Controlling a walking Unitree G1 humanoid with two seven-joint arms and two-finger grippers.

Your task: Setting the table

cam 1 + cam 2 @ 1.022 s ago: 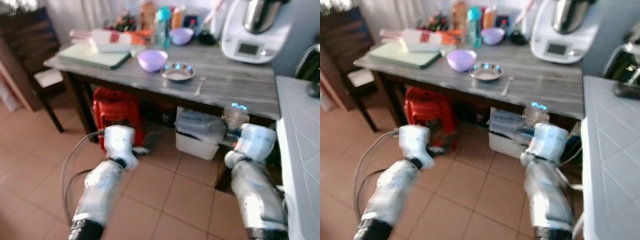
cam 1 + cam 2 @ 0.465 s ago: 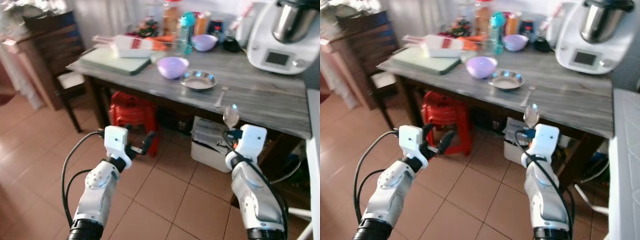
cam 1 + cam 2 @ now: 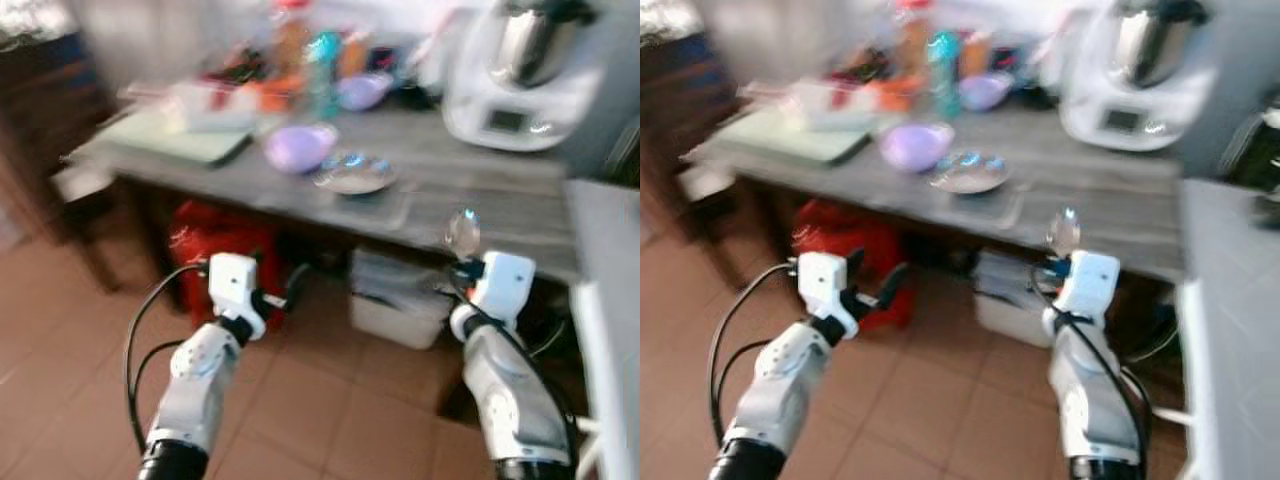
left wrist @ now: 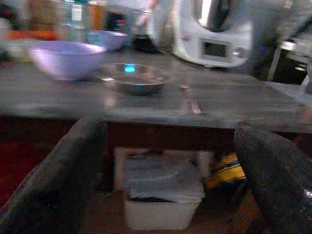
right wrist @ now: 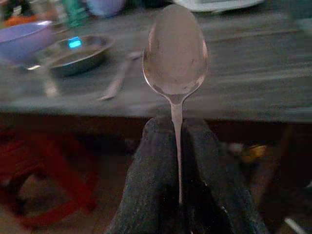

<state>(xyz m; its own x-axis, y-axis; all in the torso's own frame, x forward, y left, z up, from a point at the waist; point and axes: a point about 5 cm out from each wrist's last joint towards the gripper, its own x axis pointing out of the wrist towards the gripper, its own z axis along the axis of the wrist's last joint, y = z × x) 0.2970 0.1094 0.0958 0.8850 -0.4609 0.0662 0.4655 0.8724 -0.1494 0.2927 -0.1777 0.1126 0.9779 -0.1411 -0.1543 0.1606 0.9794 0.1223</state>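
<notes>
My right gripper [image 5: 176, 131] is shut on the handle of a metal spoon [image 5: 174, 53], whose bowl stands upright in front of the grey table edge [image 3: 470, 235]. The spoon [image 3: 462, 233] shows above my right wrist in the eye views. My left gripper [image 3: 283, 291] is open and holds nothing, low in front of the table; its black fingers [image 4: 63, 175] frame the table front. On the table stand a lilac bowl [image 3: 299, 146] and a shallow metal dish [image 3: 354, 172]. Another utensil [image 5: 117, 80] lies flat beside the dish.
A white kitchen appliance [image 3: 520, 70] stands at the table's back right, with bottles and a second lilac bowl [image 3: 362, 90] behind. A green board [image 3: 180, 140] lies at the left. Under the table are a red stool [image 3: 225, 255] and a white box [image 3: 400, 300]. A pale counter [image 3: 605, 300] is at the right.
The camera has shifted and the picture is blurred. Both grippers keep their poses, the right one still shut on the spoon, the left one still open.
</notes>
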